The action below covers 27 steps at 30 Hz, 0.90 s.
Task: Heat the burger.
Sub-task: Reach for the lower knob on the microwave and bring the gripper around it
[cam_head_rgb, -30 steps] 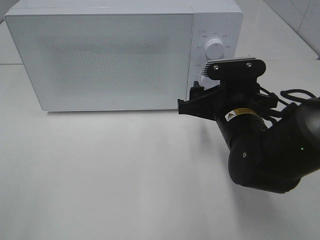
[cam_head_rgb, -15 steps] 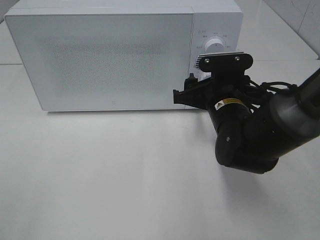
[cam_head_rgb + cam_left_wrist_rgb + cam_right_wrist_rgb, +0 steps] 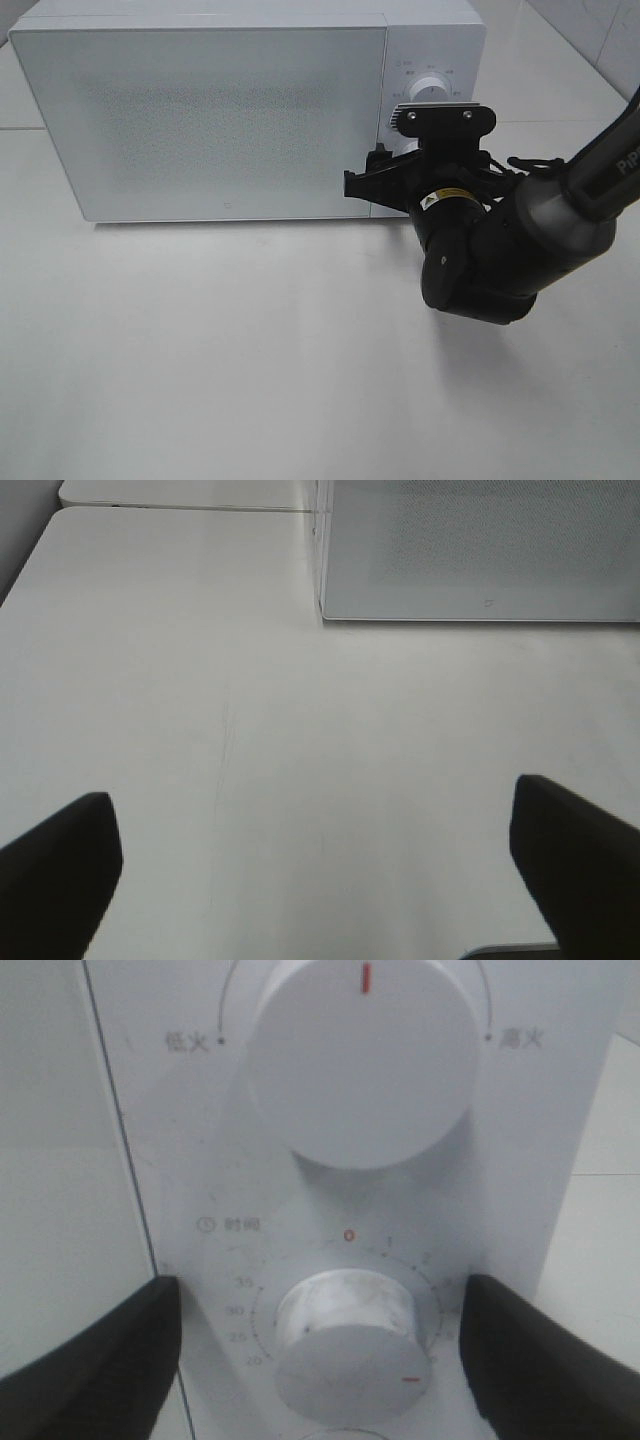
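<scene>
The burger is out of view; the white microwave (image 3: 220,110) stands at the back of the table with its door closed. My right gripper (image 3: 384,172) is pressed up to the microwave's control panel. In the right wrist view this gripper (image 3: 320,1360) is open, with a dark finger (image 3: 90,1360) on each side of the lower timer knob (image 3: 345,1345) and a gap between each finger and the knob. The upper power knob (image 3: 365,1060) is above it. My left gripper (image 3: 318,880) is open over bare table, with nothing between its fingers.
The microwave's near left corner (image 3: 325,610) shows in the left wrist view, some way ahead of the left gripper. The white table (image 3: 200,350) stretches out in front of the microwave. The right arm's bulky black body (image 3: 490,260) hangs over the table's right side.
The right arm has shifted left and closer to the microwave's control panel, bringing its gripper up to the lower knob. The microwave has not moved.
</scene>
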### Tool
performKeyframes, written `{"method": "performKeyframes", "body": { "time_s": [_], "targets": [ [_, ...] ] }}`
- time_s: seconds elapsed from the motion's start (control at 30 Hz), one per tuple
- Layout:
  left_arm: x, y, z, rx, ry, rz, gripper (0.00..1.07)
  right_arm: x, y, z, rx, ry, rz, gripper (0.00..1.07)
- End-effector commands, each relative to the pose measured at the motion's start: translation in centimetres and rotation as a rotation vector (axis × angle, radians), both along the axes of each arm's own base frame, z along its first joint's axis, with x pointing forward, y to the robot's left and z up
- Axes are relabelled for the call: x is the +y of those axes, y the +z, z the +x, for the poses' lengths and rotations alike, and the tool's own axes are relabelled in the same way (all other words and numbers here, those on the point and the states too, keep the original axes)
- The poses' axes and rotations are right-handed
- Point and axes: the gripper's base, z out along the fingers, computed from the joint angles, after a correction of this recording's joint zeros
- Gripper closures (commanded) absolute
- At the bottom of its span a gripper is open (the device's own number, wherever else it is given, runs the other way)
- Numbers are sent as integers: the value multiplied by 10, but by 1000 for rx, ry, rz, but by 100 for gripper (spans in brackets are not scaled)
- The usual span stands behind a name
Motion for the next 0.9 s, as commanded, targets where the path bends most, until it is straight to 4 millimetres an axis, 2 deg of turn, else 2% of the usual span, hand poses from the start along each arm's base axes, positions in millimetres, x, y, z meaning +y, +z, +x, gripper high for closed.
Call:
{"method": "performKeyframes", "body": {
  "time_s": [0.03,0.3,0.37,0.4,0.43,0.47,0.5,0.53,0.57,0.63,0.67,0.73,0.9],
  "targets": [
    [0,1,-2,-27,5,-5,9,2,5,8,-30,3,19,32],
    [0,1,-2,-27,5,-5,9,1,7,8,-59,-17,20,32],
    [0,1,-2,-27,5,-5,9,0,8,8,-63,-26,22,39],
    [0,1,-2,-27,5,-5,9,0,8,8,-63,-26,22,39],
    [0,1,-2,-27,5,-5,9,0,8,8,-63,-26,22,42],
    [0,1,-2,-27,5,-5,9,0,8,8,-63,-26,23,53],
    [0,1,-2,-27,5,-5,9,0,8,8,-63,-26,23,53],
    [0,1,-2,-27,5,-5,9,0,8,8,-62,-26,23,60],
    [0,1,-2,-27,5,-5,9,0,8,8,-62,-26,23,60],
    [0,1,-2,-27,5,-5,9,0,7,8,-61,-26,23,90],
    [0,1,-2,-27,5,-5,9,0,7,8,-61,-26,23,90],
    [0,1,-2,-27,5,-5,9,0,7,8,-61,-26,23,106],
    [0,1,-2,-27,5,-5,9,-1,10,8,-85,-32,21,107]
  ]
}}
